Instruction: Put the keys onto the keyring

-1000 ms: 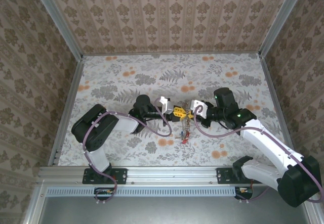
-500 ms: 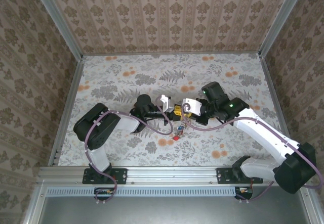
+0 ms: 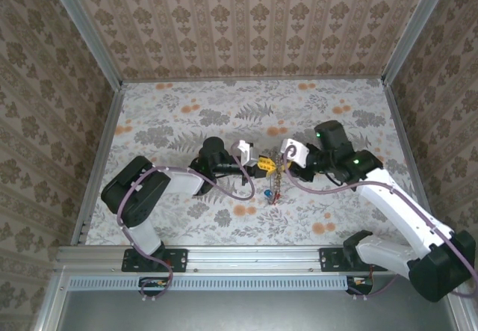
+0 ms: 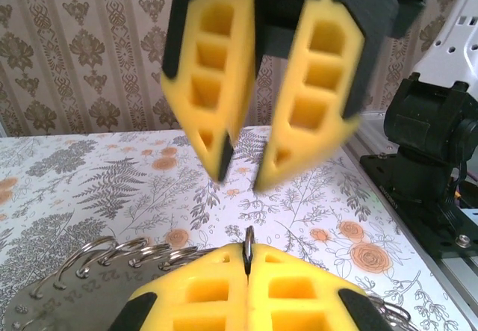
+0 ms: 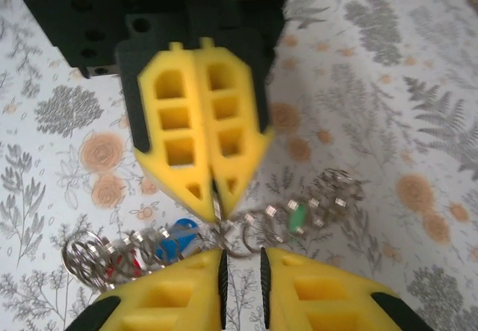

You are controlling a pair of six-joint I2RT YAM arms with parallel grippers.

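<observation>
My left gripper (image 5: 214, 210) and right gripper (image 5: 240, 262) are yellow on black. The table (image 5: 388, 84) is white with grey ferns and orange roses. Blue key (image 5: 178, 240), green key (image 5: 296, 216), red key (image 5: 127, 261), silvery keyring (image 5: 337, 189).

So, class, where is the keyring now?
In the top view, the keyring is mid-table, pinched in the left claw, with the right claw just beside it.
</observation>
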